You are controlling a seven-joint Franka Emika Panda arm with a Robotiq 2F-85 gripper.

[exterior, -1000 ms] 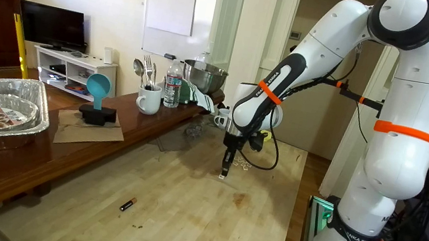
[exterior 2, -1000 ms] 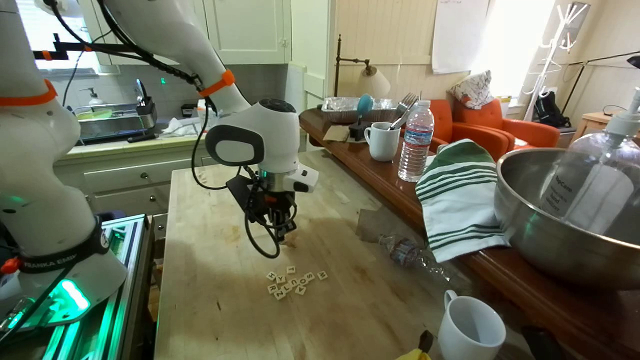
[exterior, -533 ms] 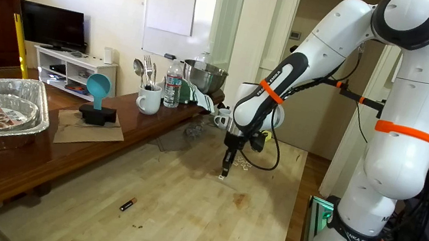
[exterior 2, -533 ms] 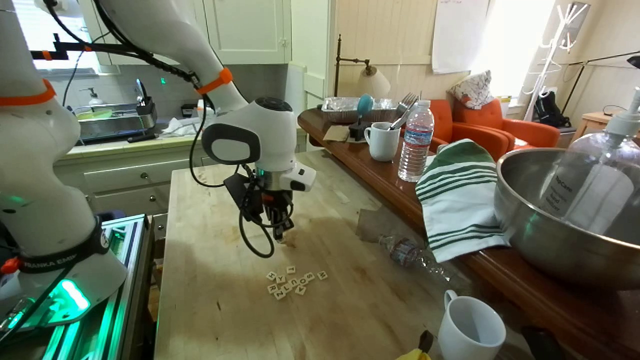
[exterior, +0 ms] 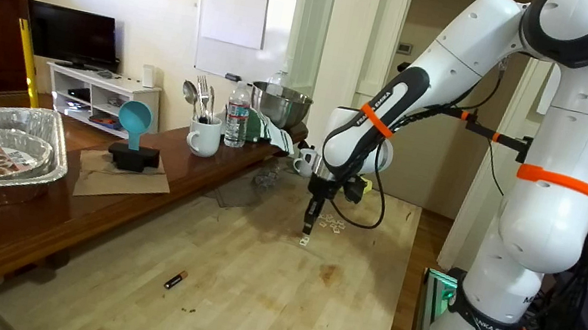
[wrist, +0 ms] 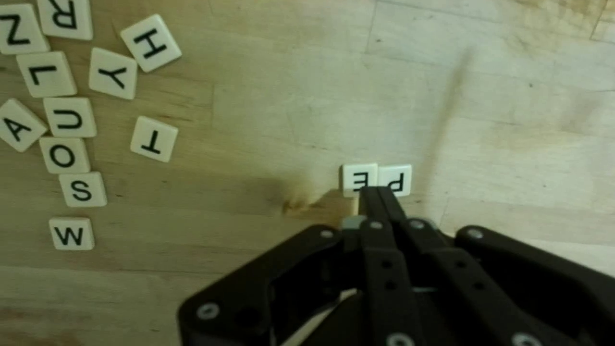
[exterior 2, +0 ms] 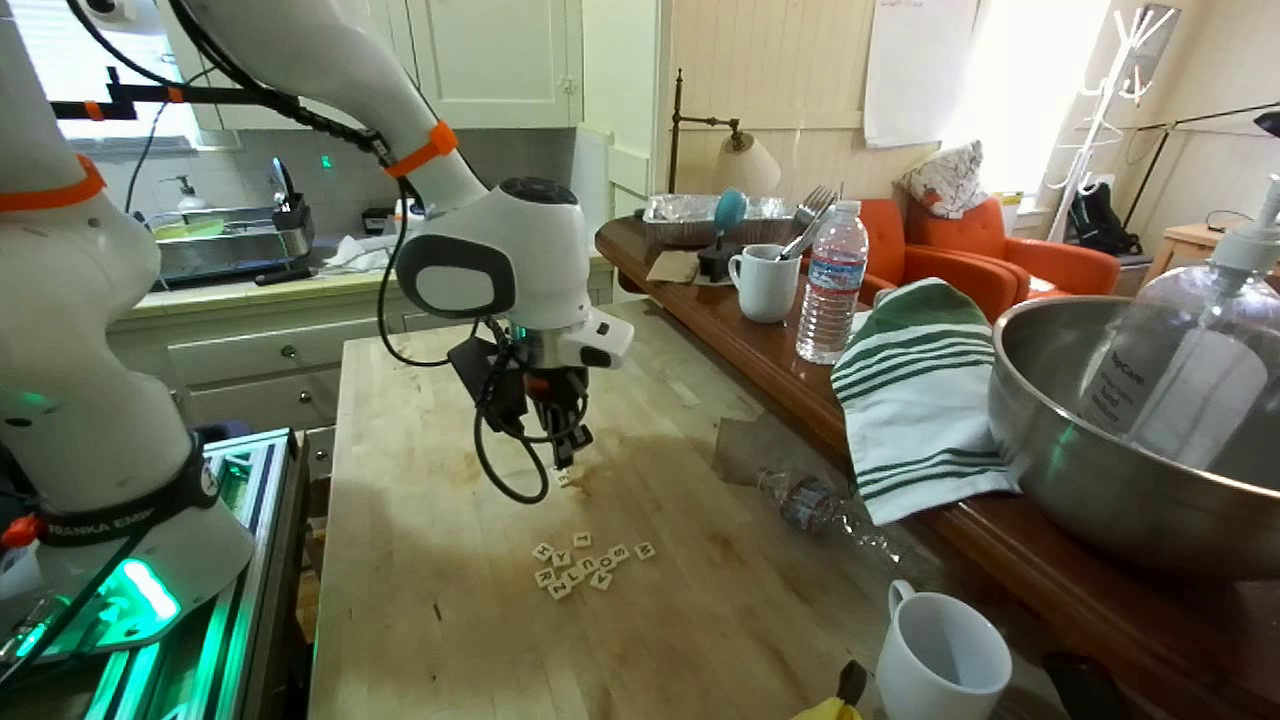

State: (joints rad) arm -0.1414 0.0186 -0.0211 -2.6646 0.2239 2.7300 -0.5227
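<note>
Two letter tiles at closed fingertips, contact unclear

Gripper has its fingers pressed together, lower right of center in the wrist view, tips pointing up the frame. Tips cover part of the lower edges of the E tile and P tile. Both lie flat, letters upside down, side by side, looks edge to edge. Can't tell whether tips touch or hover. In both exterior views the pair shows just below the tips, too small to read. Pale patch left of the fingers: can't make out.

Eleven more tiles scattered at upper to mid left of the wrist view. R tile cut by top edge, A tile clipped at left. Bottom one, W-or-M tile, ambiguous without knowing which way is up.

In an exterior view, cable loop hangs across the gripper, hiding part of it. Lower right there: mug runs to the bottom edge, yellow thing mostly out of frame. Steel bowl runs off right. Arm cut off at top in both exterior views. Foil tray cut at left; battery fully visible, lower left of center.
</note>
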